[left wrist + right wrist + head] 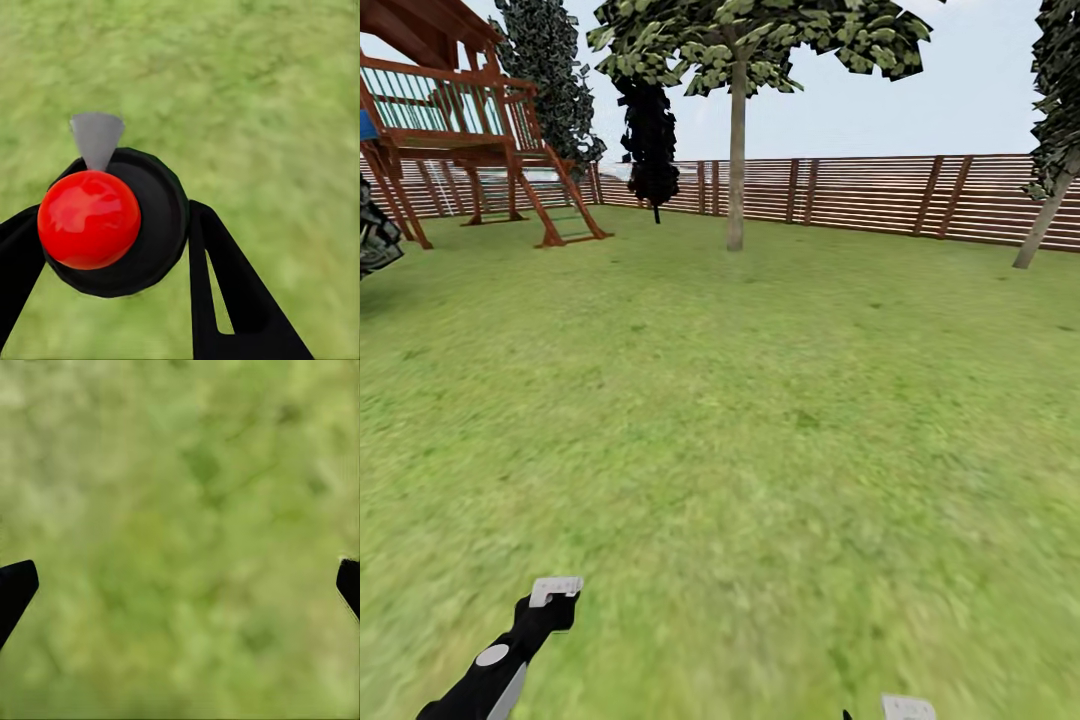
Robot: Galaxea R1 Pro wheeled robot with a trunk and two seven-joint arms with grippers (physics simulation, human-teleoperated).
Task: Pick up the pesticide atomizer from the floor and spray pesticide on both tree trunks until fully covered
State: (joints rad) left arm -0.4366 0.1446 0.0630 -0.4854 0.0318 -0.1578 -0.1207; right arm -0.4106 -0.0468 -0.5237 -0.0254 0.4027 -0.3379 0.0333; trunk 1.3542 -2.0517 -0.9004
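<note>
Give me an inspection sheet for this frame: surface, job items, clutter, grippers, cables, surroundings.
Surface: grass lawn, open ahead of the robot.
Job's things: atomizer, black body with a red top and grey nozzle, sits between the left gripper's fingers; nearer tree trunk stands straight ahead by the fence; a second, leaning trunk at far right.
Clutter: nothing seen on the grass.
Grippers: left gripper closed around the atomizer; right gripper open over bare grass, nothing between its fingers.
Cables: nothing seen.
Surroundings: wooden slat fence, wooden play structure at far left, black-leaved tree.
</note>
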